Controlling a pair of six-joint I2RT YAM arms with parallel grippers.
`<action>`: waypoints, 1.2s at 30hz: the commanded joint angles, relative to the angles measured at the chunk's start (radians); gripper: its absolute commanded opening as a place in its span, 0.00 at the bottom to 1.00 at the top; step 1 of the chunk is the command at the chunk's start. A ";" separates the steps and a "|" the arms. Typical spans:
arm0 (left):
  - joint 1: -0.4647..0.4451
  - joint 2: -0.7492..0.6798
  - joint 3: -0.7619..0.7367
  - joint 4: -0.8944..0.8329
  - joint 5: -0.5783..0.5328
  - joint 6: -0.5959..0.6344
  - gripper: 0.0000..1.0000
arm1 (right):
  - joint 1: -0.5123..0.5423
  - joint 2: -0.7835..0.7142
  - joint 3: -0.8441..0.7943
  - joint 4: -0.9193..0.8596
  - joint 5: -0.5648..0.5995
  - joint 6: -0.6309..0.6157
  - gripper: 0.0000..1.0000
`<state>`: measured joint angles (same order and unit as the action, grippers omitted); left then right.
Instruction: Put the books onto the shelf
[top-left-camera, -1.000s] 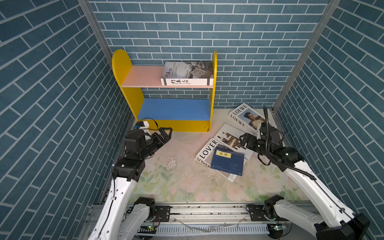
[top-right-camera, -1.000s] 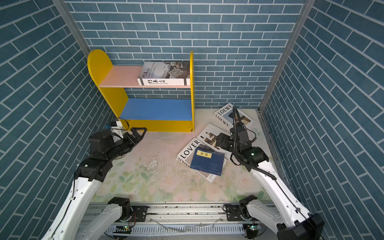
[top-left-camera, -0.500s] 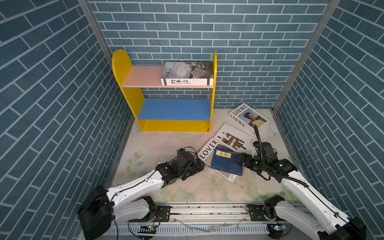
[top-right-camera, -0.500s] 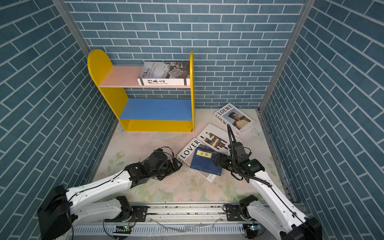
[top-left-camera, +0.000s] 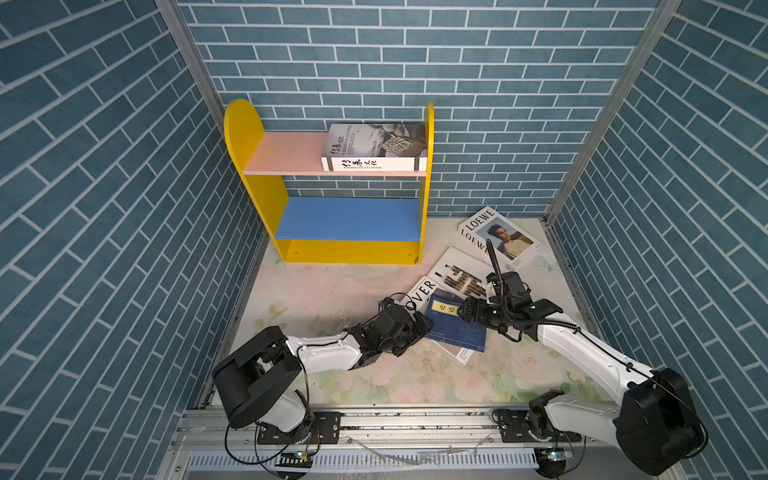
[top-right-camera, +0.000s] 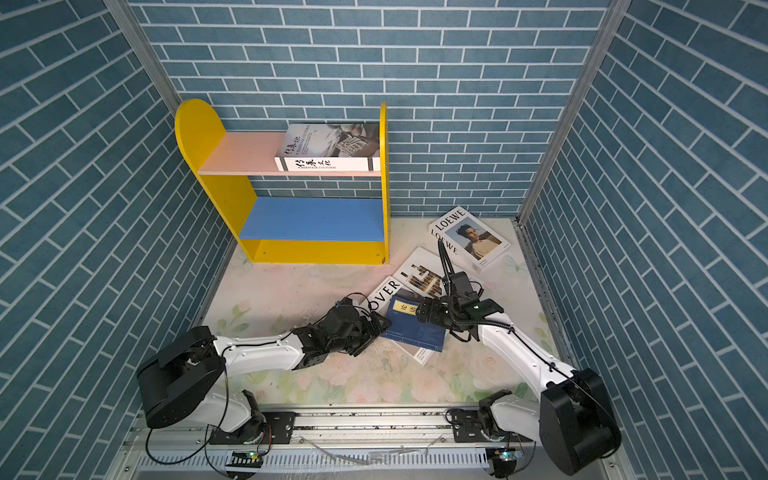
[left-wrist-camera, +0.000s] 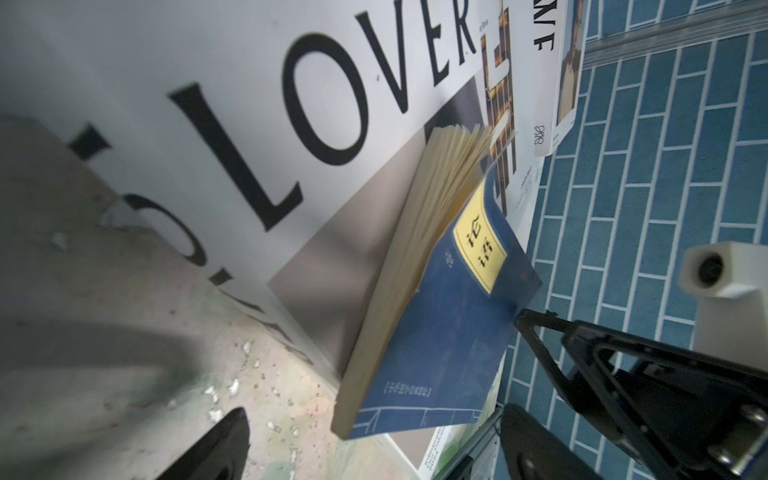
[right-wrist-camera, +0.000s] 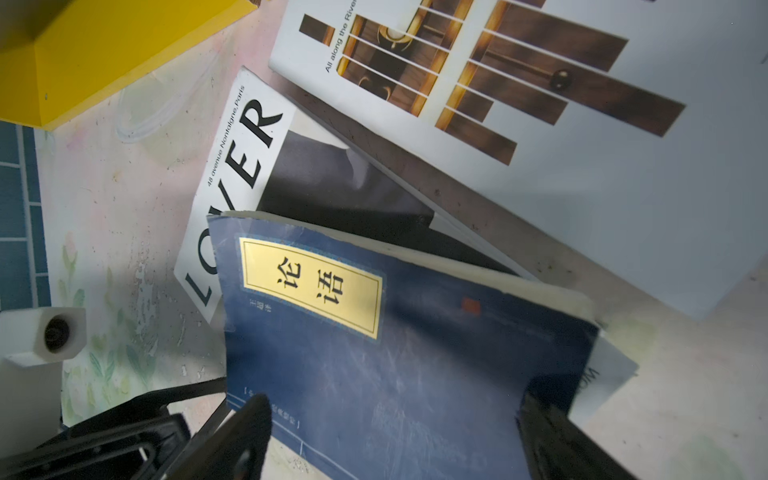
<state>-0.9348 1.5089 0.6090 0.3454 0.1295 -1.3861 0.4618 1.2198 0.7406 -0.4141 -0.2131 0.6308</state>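
One of the books, the Heritage Cultural volume (top-left-camera: 374, 145), is laid flat on the pink upper board (top-left-camera: 282, 153) of the shelf (top-left-camera: 245, 124), pushed against the right side panel; its spine is printed "HERITAGE CULTURAL" under brushed Chinese characters; the blue lower board (top-left-camera: 349, 218) is bare. The other four books are left on the table (top-left-camera: 316, 299). The LOEWE book (top-left-camera: 498, 237) is set apart near the back corner; the brown-bar book (right-wrist-camera: 540, 83), lettered "All along the River", lies beside the LOVER book (left-wrist-camera: 291, 104), on which a small line ending "Paris" can be read. The navy book (top-left-camera: 457, 332) lies uppermost on LOVER, so it is probably being taken first; its yellow label (right-wrist-camera: 311, 286) reads 论语.

It is approached from both sides. The left end effector (top-left-camera: 424, 328) is held wide open at one edge; the right end effector (top-left-camera: 465, 311) is also spread open, its fingers (right-wrist-camera: 249, 432) over the cover, with no grip seen. In the left wrist view the book (left-wrist-camera: 449, 332) is tilted with its pages fanned, presumably so that a thin, flat volume can be pinched.
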 joint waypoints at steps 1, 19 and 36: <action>-0.022 0.038 -0.023 0.158 0.017 -0.059 0.93 | -0.003 0.040 0.014 0.065 -0.042 -0.003 0.91; -0.032 0.058 0.028 0.268 0.015 0.017 0.69 | -0.001 0.134 -0.092 0.173 -0.150 0.066 0.87; -0.020 -0.121 0.044 -0.134 -0.122 0.095 0.75 | 0.001 0.007 0.057 0.073 -0.078 0.020 0.85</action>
<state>-0.9596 1.3949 0.6647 0.2996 0.0387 -1.3109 0.4599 1.2770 0.7486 -0.2775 -0.3428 0.6540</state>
